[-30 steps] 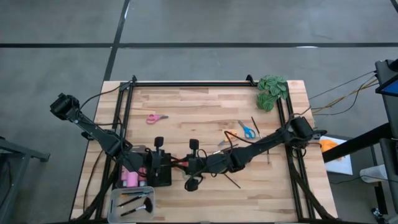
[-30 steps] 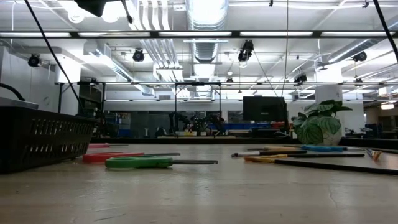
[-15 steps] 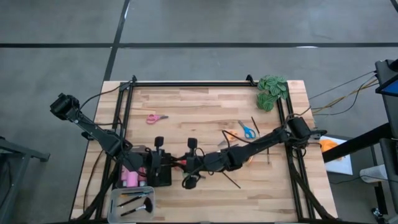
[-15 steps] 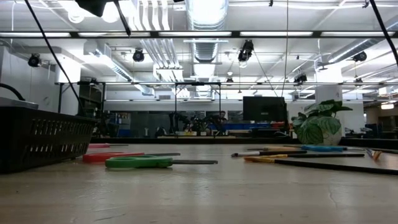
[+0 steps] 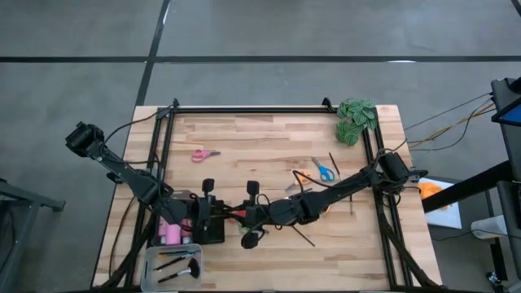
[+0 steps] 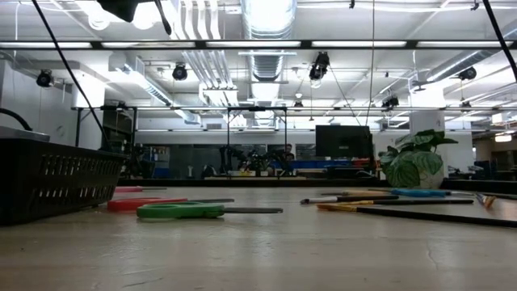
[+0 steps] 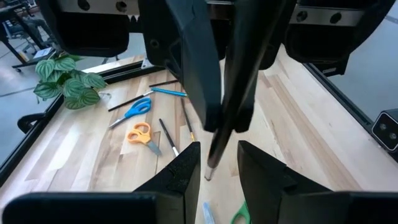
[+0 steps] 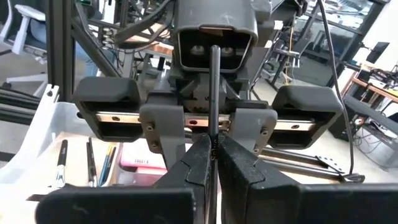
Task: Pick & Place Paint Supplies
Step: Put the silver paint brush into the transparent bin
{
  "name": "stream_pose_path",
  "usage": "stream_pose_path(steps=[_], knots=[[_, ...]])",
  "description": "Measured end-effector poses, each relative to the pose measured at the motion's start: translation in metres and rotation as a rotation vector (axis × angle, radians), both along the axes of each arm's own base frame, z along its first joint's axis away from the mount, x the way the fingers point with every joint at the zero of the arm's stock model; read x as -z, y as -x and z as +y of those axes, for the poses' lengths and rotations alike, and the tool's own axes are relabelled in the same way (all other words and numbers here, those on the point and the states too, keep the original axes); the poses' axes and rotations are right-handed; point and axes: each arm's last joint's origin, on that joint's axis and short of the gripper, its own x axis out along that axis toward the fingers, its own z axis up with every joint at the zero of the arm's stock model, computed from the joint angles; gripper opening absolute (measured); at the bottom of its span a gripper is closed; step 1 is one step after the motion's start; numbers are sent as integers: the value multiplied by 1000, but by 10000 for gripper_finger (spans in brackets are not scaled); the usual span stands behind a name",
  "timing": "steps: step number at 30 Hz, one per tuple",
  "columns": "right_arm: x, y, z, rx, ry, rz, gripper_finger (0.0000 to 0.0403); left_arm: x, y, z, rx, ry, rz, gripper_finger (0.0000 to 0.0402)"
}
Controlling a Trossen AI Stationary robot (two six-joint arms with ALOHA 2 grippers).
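Above the desk (image 5: 269,134) near its front, the right gripper (image 8: 211,152) and left gripper (image 7: 214,158) meet nose to nose, right fingers clenched on a brush (image 8: 212,93), left fingers parted around it, seemingly for a handover toward the tray (image 5: 151,264).

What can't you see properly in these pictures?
High view: the thin brush in the right gripper is lost among the dark arms.
Low view: the black basket is cut by the left edge, and its wall hides the contents. No gripper shows.
Left wrist view: a green handle is cut off by the bottom edge, behind the left gripper.
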Motion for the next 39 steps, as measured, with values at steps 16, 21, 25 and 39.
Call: stream_pose_path(steps=[16, 21, 25, 39], knots=[[0, 0, 0, -3, -2, 0, 17, 0, 0, 0, -6, 15, 0, 104], [0, 0, 0, -3, -2, 0, 17, 0, 0, 0, -6, 15, 0, 103], [0, 0, 0, -3, -2, 0, 17, 0, 0, 0, -6, 16, 0, 103], [1, 0, 0, -3, -2, 2, 17, 0, 0, 0, -13, 33, 0, 11]])
